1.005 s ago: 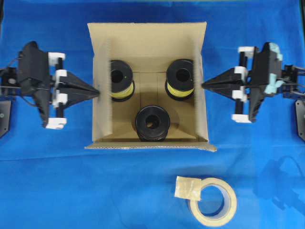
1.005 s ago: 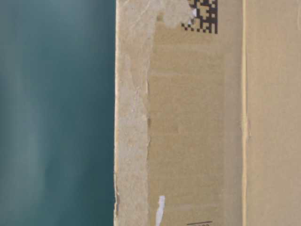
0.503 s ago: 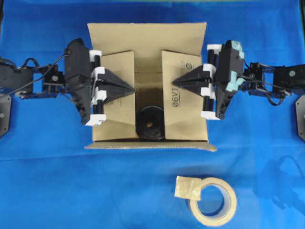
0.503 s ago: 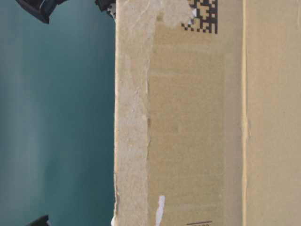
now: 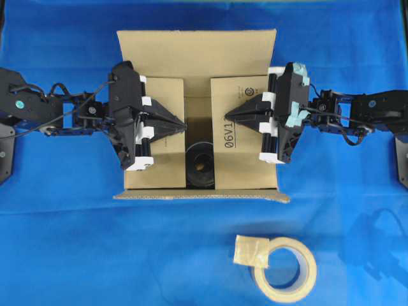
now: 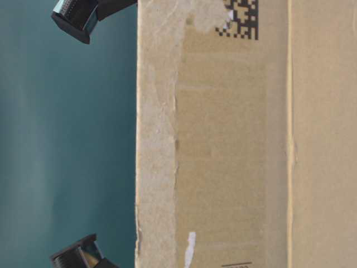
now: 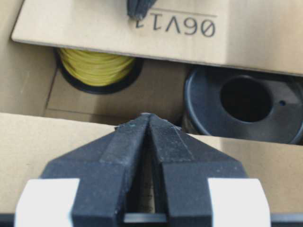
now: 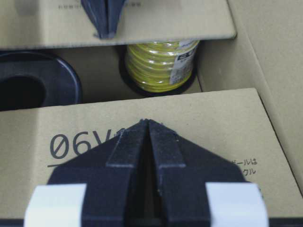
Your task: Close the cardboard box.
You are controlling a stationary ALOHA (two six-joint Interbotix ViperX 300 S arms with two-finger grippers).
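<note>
The brown cardboard box [image 5: 197, 51] stands mid-table, its two side flaps folded nearly flat over the opening. My left gripper [image 5: 183, 125] is shut and empty, its tip resting on the left flap [image 5: 162, 169]. My right gripper [image 5: 227, 116] is shut and empty, pressing on the right flap [image 5: 245, 169], which bears the printed code "06V1". Through the gap between the flaps a black spool [image 5: 200, 164] shows. In the left wrist view my gripper [image 7: 147, 117] lies on the flap [image 7: 42, 151]. In the right wrist view my gripper [image 8: 147, 122] lies on the printed flap [image 8: 213, 123]. The far flap stands open and the near flap hangs outward.
A beige tape roll [image 5: 285, 269] with a loose tape piece [image 5: 251, 250] lies on the blue cloth in front of the box. A yellow wire spool [image 8: 161, 64] and the black spool [image 7: 244, 104] sit inside the box. The table-level view shows the box wall [image 6: 234, 145].
Both grippers moved from outside the box inward, pushing the side flaps from upright down over the opening. The two yellow spools are now covered in the overhead view.
</note>
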